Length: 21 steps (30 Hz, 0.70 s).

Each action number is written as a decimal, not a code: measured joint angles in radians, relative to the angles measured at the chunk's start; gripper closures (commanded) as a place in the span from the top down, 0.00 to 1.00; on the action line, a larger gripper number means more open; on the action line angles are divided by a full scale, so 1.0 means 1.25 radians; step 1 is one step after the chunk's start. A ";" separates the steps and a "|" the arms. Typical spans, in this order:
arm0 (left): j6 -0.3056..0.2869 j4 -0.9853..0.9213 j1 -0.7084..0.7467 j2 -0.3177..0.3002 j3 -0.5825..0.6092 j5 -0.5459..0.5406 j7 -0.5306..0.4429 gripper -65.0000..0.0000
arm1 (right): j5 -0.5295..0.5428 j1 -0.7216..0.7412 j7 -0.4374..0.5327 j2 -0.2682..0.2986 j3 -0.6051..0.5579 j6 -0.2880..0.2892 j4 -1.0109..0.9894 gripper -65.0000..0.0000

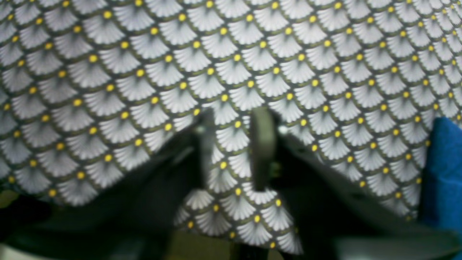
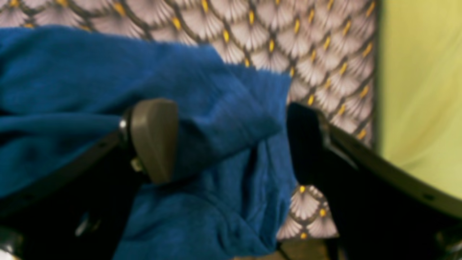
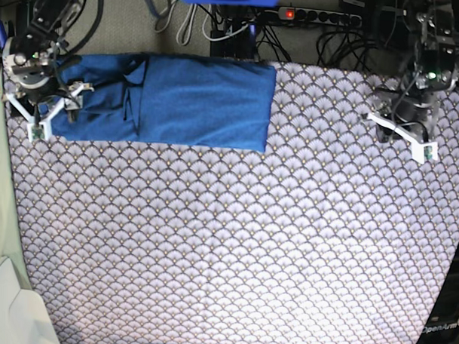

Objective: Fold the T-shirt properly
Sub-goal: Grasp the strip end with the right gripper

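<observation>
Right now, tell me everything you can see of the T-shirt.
The T-shirt is plain medium-blue soft knit, folded into a long rectangle along the far edge of the scallop-patterned table cover. A sleeve lies creased over its end by the right gripper, whose open jaws straddle the bunched cloth there.

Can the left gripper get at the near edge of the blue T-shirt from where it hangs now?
Probably yes: the left gripper hangs open over bare scallop-patterned table cover, nothing between it and the medium-blue knit T-shirt.
</observation>
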 measured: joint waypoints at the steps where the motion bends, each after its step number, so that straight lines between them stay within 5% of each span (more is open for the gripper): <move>1: 0.000 0.000 0.000 0.001 0.000 0.000 0.000 0.47 | 0.000 0.011 0.000 0.001 0.013 -0.001 -0.022 0.73; 4: -0.001 0.000 0.000 0.001 -0.004 -0.006 0.000 0.65 | 0.001 0.031 0.001 0.001 0.044 -0.002 -0.076 0.73; 21: 0.000 0.000 0.000 0.001 -0.016 -0.005 0.000 0.66 | 0.041 0.064 0.041 0.042 0.099 0.006 -0.187 0.72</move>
